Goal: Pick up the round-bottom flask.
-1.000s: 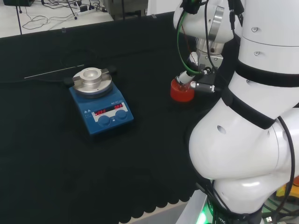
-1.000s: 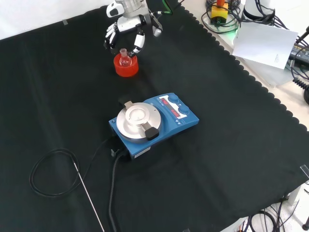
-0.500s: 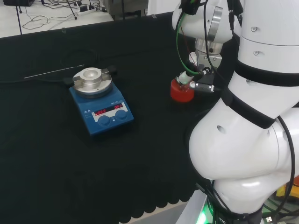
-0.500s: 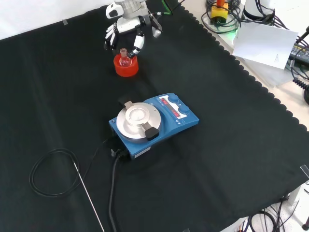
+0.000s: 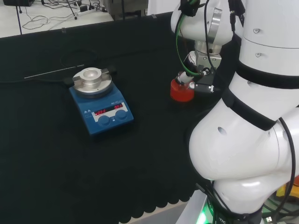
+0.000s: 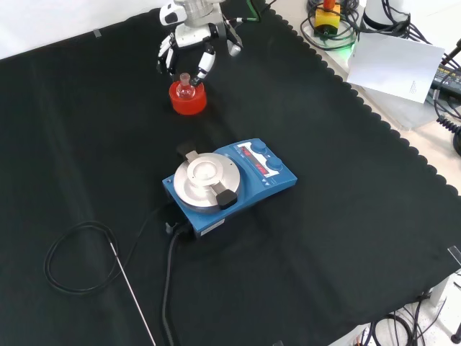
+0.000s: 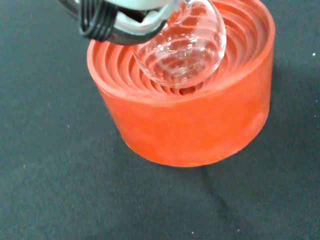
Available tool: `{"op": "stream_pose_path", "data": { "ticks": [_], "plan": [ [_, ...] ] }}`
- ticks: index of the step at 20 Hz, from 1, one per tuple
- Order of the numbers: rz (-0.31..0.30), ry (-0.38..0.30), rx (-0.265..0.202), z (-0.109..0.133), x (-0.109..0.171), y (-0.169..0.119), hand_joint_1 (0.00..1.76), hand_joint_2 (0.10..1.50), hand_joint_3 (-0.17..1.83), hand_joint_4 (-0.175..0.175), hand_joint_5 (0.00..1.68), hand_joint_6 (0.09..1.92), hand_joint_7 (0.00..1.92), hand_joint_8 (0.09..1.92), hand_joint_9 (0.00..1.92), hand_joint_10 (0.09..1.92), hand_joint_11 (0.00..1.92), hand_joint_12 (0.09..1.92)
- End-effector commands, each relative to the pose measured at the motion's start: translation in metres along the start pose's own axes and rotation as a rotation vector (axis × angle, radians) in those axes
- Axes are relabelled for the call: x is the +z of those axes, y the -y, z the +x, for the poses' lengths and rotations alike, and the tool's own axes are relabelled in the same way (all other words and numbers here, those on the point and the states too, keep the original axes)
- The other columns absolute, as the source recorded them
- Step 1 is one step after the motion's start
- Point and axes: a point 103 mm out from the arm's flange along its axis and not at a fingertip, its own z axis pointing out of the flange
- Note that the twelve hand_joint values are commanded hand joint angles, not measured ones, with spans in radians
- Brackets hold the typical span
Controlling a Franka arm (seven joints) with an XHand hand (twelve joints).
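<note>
The clear round-bottom flask (image 7: 180,50) sits with its bulb in a red ribbed stand (image 7: 200,125) on the black cloth. In the front view the flask (image 6: 186,85) and stand (image 6: 189,102) are at the top centre, with the hand (image 6: 189,42) directly above, its fingers curled down on both sides of the neck. In the wrist view a black and white fingertip (image 7: 117,22) lies against the flask's neck. In the head view the hand (image 5: 190,74) is at the top of the stand (image 5: 181,92).
A blue hotplate stirrer (image 6: 234,180) with a round metal plate stands mid-cloth, about a hand's width from the stand. Its black cable (image 6: 72,259) and a thin metal rod (image 6: 133,295) lie at the front view's lower left. The arm's white links (image 5: 252,116) stand at the head view's right.
The fingers have drawn in a little closer round the flask's neck. Flask, stand and stirrer stay where they were.
</note>
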Motion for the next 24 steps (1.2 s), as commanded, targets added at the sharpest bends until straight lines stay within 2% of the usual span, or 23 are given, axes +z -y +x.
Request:
{"op": "stream_pose_path", "data": {
  "ticks": [1,4,5,8,15,19,24],
  "plan": [
    [-0.001,-0.01,-0.007,0.007,-0.009,0.004,1.11,0.76,0.58,0.078,1.14,0.88,0.56,0.65,0.76,0.54,0.53,1.27],
    [-0.005,0.017,-0.007,0.012,-0.024,0.008,1.12,0.74,0.64,0.04,1.13,0.91,0.56,0.65,0.77,0.53,0.54,1.27],
    [-0.008,0.026,-0.007,0.011,-0.021,0.008,1.12,0.73,0.65,0.029,1.13,0.92,0.56,0.65,0.77,0.53,0.54,1.27],
    [-0.021,0.073,-0.005,0.016,-0.024,0.01,1.12,0.72,0.68,0.012,1.13,0.93,0.55,0.65,0.77,0.53,0.54,1.27],
    [-0.055,0.129,-0.016,0.068,-0.077,0.046,1.12,0.71,0.7,0.007,1.13,0.94,0.54,0.65,0.77,0.53,0.55,1.27],
    [-0.077,0.133,-0.022,0.086,-0.091,0.058,1.13,0.69,0.72,0.003,1.13,0.94,0.54,0.65,0.77,0.53,0.55,1.27],
    [-0.073,0.133,-0.038,0.109,-0.1,0.066,1.13,0.68,0.74,-0.004,1.14,0.95,0.54,0.66,0.77,0.53,0.56,1.27]
  ]
}}
